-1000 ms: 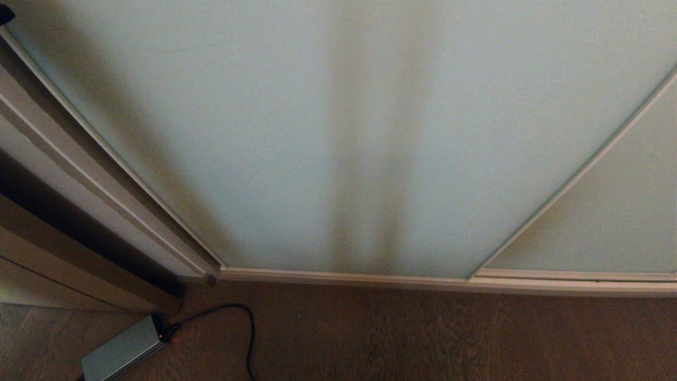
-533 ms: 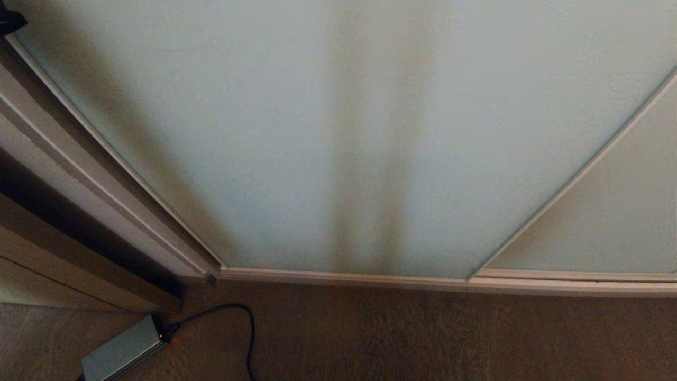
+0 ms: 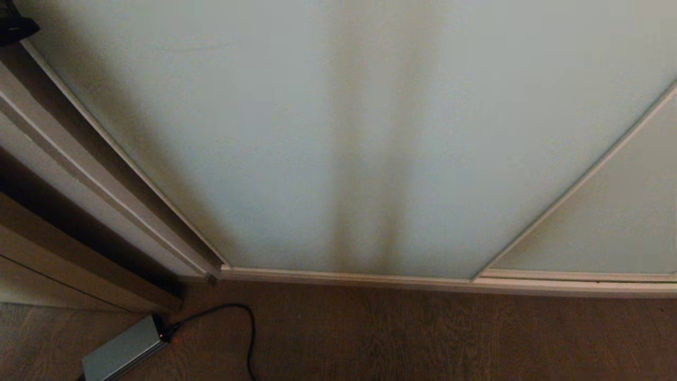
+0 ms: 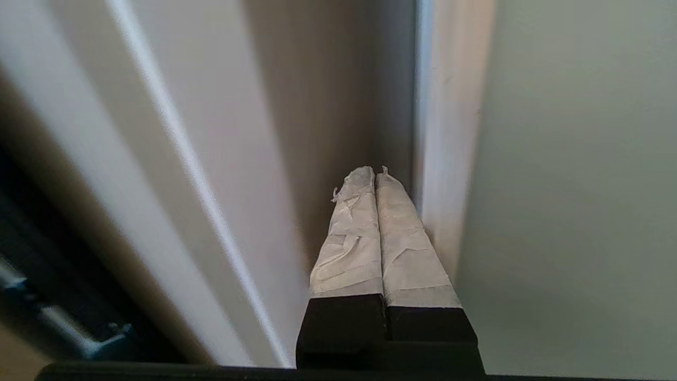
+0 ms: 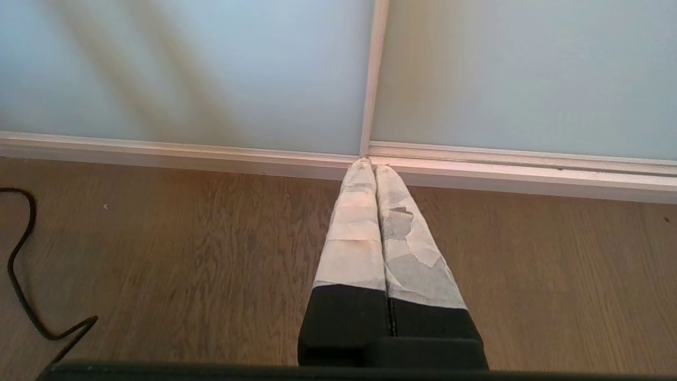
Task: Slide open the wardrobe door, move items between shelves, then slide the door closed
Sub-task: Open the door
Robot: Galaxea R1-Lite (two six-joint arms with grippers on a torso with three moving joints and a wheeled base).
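Left hand [image 4: 375,172] crept in, smooth frosted sliding wardrobe door [image 3: 338,132]

Black claw [image 4: 375,172] bases, fingers [image 4: 351,238] wrapped in white tape

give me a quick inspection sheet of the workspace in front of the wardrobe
surface: brown wood-grain floor
job's things: sliding wardrobe door shut or nearly; toys and shelves not seen
clutter: grey box on floor, lower left
grippers: left claw shut, tips in the recess at the door's left frame edge; right claw shut, parked above floor
cables: black cable from the box
surroundings: second glass panel on right; off-white side frame
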